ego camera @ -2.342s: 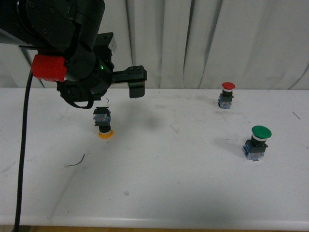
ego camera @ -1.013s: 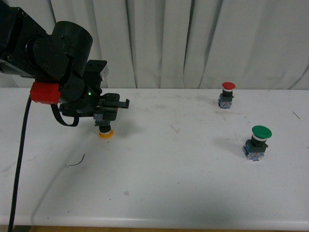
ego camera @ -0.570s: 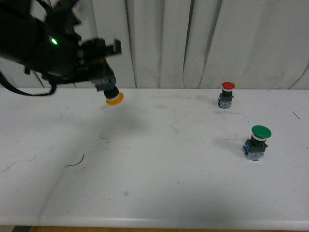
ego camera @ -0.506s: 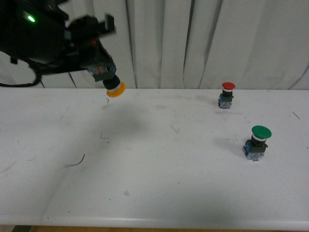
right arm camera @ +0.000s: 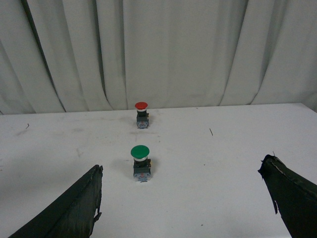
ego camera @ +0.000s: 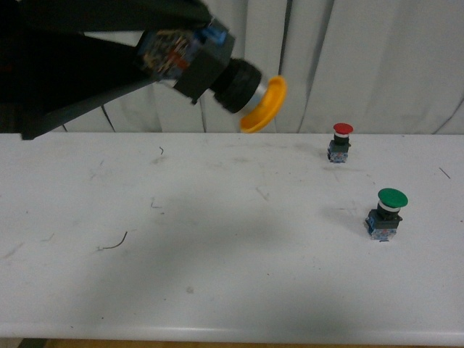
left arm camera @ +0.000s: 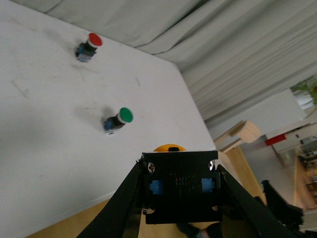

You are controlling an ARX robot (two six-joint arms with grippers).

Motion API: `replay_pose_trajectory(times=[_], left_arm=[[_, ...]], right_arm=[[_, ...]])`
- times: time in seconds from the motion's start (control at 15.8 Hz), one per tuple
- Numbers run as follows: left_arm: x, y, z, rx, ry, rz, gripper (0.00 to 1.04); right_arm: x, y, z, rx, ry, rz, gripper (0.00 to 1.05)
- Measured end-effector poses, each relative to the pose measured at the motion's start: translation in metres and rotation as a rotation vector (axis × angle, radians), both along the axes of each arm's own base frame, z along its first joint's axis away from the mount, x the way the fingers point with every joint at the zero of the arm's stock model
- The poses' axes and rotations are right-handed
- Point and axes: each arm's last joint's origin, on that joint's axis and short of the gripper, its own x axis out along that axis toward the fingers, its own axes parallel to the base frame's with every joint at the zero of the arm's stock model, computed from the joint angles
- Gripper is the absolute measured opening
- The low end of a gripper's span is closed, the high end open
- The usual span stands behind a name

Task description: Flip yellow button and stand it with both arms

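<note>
Left gripper (left arm camera: 181, 171) swung higher, closer since half-second back. Yellow button (ego camera: 217, 69) now upper left of front frame, clamped by blocky base, cap pointing lower right. Right gripper (right arm camera: 181, 198) spread wide, empty. Button likely light, rigid, cap slick: take base flats.

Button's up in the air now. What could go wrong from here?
The left gripper holds the yellow button by its base, high above the table; a slip during handover could drop it. The open right gripper faces the green button; moving forward too low could topple it.
</note>
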Motion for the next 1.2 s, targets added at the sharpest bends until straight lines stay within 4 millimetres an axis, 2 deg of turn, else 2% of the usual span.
replay_pose_trajectory(times=[0.06,0.13,0.38,0.57,0.89,1.01,1.08,1.14,1.2], left_arm=[[0.002,-0.016,-0.001,-0.07,0.015,-0.022,0.36],[0.006,-0.022,-0.007,-0.103,0.043,-0.029,0.36],[0.022,-0.038,-0.018,-0.194,0.085,-0.006,0.36],[0.033,-0.046,-0.018,-0.272,0.086,0.025,0.36],[0.032,-0.048,-0.012,-0.318,0.05,0.022,0.36],[0.032,-0.048,-0.011,-0.32,0.048,0.028,0.36],[0.032,-0.049,-0.011,-0.321,0.046,0.035,0.36],[0.028,-0.055,-0.011,-0.322,0.045,0.019,0.36],[0.028,-0.057,-0.012,-0.324,0.042,0.024,0.36]], right_arm=[[0.0,0.0,0.0,0.0,0.0,0.0,0.98],[0.0,0.0,0.0,0.0,0.0,0.0,0.98],[0.0,0.0,0.0,0.0,0.0,0.0,0.98],[0.0,0.0,0.0,0.0,0.0,0.0,0.98],[0.0,0.0,0.0,0.0,0.0,0.0,0.98],[0.0,0.001,0.007,0.045,-0.077,-0.045,0.98],[0.006,0.0,0.016,0.106,-0.129,-0.043,0.98],[0.044,-0.012,0.052,0.185,-0.241,0.034,0.98],[0.102,-0.008,0.093,0.303,-0.343,0.229,0.98]])
